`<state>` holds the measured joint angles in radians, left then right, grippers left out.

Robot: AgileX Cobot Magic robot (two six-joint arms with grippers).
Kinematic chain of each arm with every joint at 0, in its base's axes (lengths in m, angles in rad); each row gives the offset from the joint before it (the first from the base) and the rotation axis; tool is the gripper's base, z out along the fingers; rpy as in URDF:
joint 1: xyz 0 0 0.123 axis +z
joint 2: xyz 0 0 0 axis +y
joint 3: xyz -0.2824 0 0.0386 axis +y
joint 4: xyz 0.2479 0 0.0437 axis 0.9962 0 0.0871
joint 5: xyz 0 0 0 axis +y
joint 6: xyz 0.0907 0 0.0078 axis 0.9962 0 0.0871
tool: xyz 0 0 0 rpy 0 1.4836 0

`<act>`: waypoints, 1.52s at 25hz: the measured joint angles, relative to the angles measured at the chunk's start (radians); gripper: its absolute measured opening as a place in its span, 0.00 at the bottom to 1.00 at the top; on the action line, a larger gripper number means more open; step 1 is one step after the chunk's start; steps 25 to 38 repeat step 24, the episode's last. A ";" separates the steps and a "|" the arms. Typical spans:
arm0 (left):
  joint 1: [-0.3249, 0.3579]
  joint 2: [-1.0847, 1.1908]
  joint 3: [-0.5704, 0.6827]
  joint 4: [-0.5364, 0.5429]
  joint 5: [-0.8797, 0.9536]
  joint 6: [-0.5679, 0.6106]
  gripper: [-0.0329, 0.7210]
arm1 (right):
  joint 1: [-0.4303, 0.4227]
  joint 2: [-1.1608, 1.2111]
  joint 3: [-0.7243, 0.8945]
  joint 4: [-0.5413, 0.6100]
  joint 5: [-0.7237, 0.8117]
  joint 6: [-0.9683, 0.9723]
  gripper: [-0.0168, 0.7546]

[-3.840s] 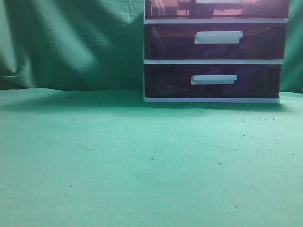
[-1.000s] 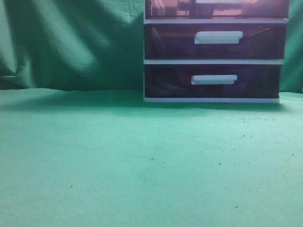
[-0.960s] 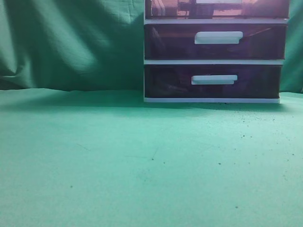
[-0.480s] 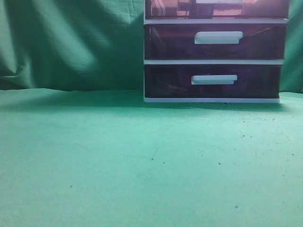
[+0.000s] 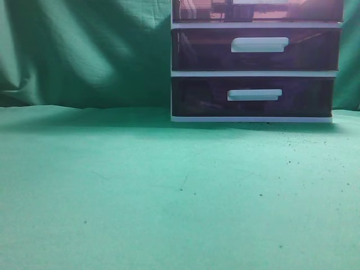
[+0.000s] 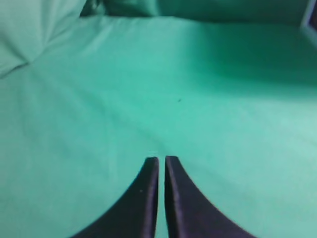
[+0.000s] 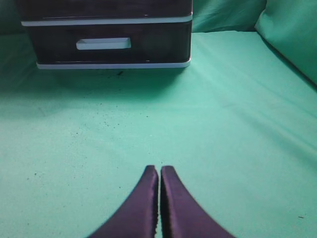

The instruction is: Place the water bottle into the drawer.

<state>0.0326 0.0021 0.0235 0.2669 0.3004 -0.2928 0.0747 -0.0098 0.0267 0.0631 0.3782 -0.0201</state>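
Exterior low, facing drawer unit (image 5: 254, 62); right wrist shares it.

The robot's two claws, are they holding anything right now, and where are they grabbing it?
Nothing is held. The left gripper and the right gripper are both shut with nothing between their fingertips, above bare green cloth.

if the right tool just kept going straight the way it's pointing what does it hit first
Probably the lowest drawer of the unit ahead. The shut right tool points over bare green cloth toward it, slightly right of its white handle. Depth is unclear.
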 joint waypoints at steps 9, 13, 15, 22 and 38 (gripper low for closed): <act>0.007 -0.011 0.000 -0.004 0.060 0.039 0.04 | 0.000 0.000 0.000 0.000 0.000 0.000 0.02; 0.007 -0.011 0.000 -0.004 0.060 0.046 0.04 | 0.000 0.000 0.000 0.000 0.000 0.000 0.02; 0.007 -0.011 0.000 -0.004 0.060 0.046 0.04 | 0.000 0.000 0.000 0.000 0.000 0.000 0.02; 0.007 -0.011 0.000 -0.004 0.060 0.046 0.04 | 0.000 0.000 0.000 0.000 0.000 0.000 0.02; 0.007 -0.011 0.000 -0.004 0.060 0.046 0.04 | 0.000 0.000 0.000 0.000 0.000 0.000 0.02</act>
